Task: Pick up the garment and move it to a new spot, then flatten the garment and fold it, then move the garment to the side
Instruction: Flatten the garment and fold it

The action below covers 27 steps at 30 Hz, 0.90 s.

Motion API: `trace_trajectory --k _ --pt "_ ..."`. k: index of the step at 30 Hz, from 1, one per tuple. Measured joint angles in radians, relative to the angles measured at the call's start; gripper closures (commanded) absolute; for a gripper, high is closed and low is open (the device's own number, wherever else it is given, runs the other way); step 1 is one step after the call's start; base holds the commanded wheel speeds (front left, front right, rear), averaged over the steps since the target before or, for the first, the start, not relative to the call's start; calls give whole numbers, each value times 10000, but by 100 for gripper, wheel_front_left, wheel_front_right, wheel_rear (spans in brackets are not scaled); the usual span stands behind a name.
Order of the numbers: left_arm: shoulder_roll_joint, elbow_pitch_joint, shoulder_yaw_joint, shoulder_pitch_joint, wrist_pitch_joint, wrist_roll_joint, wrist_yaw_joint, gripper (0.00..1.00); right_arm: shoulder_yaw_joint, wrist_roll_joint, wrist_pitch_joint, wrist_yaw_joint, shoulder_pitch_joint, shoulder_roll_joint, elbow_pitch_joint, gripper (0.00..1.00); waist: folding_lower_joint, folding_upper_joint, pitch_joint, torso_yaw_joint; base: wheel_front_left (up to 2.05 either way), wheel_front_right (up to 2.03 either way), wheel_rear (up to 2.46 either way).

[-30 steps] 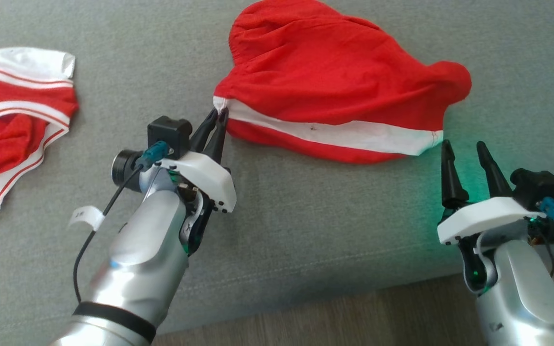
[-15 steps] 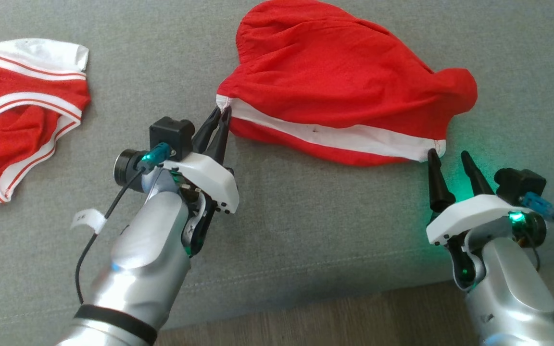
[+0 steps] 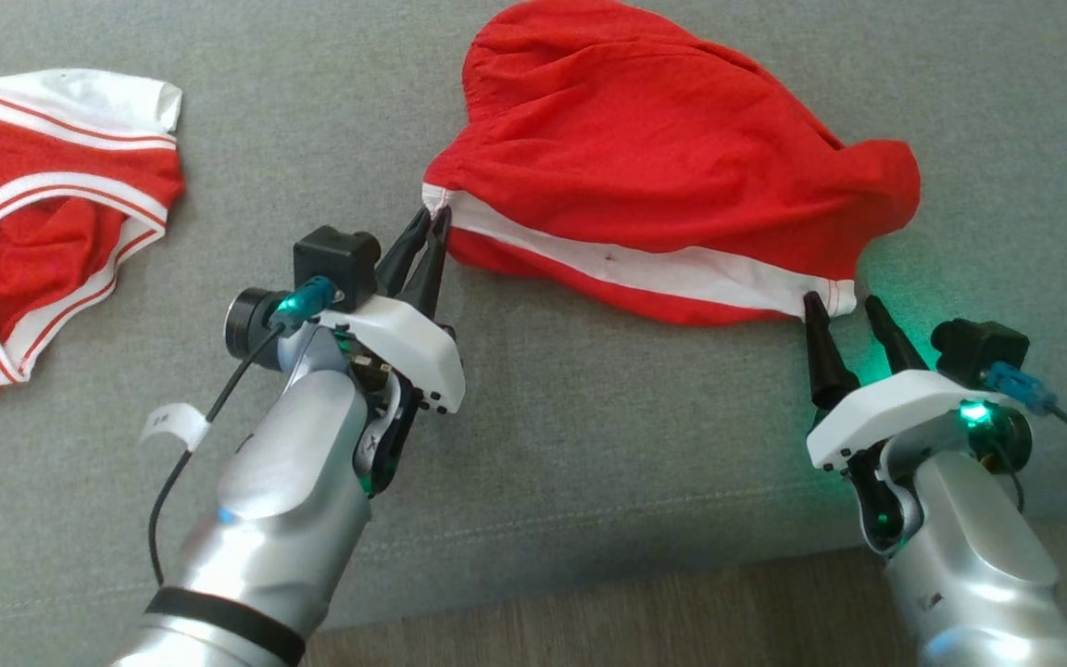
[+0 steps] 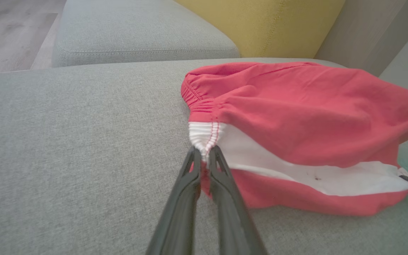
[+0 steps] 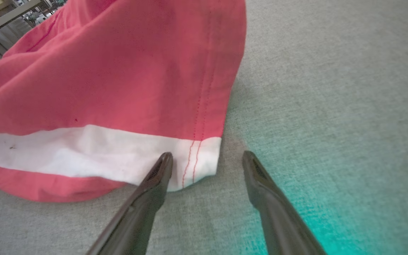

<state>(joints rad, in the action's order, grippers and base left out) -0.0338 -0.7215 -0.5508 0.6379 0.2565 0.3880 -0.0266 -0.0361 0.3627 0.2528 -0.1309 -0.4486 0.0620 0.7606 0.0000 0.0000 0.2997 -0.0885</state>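
Red cotton with a white band, the garment (image 3: 663, 157) lies rumpled on the grey woven sofa seat (image 3: 589, 417) toward twelve o'clock in the head view. The left hand (image 3: 430, 222) is closed tight on its gathered white corner at nine o'clock of the cloth, while the right hand (image 3: 841, 299) stands wide at four o'clock, gripping nothing, one fingertip at the hem corner. The left wrist view adds puckered elastic and a yellow cushion (image 4: 271, 24) at twelve o'clock, the right wrist view twin red stitch lines, and the head view a second red-and-white piece (image 3: 43, 213) at nine o'clock.
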Motion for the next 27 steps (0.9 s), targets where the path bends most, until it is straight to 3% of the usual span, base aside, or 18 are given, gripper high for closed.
trace_trajectory --k 3,4,5,6,15,20,27 --pt "0 2 -42 2 0 21 0 100 -121 105 27 0 -139 61 194 0 0 0 14 26 0 0 0" --pt "0 2 -58 2 0 21 0 100 -180 157 29 0 -190 75 253 9 0 0 20 34 0 0 0" --pt "0 2 -73 3 0 21 -2 100 -238 215 36 0 -235 90 314 69 0 0 25 39 0 0 0" --pt "0 2 -84 3 0 21 -2 100 -295 278 75 0 -280 105 366 100 0 0 24 42 0 0 0" --pt "0 69 102 -22 0 23 -10 100 -581 295 52 0 -300 485 -140 100 0 0 -246 68 0 0 0" --pt "4 522 301 -360 0 153 35 100 -190 -251 52 0 -64 988 -1498 100 0 0 -699 143 0 0 0" --pt "4 1304 589 -482 0 326 458 100 -222 -648 52 0 51 1638 -3693 100 0 0 -1610 346 0 0 0"
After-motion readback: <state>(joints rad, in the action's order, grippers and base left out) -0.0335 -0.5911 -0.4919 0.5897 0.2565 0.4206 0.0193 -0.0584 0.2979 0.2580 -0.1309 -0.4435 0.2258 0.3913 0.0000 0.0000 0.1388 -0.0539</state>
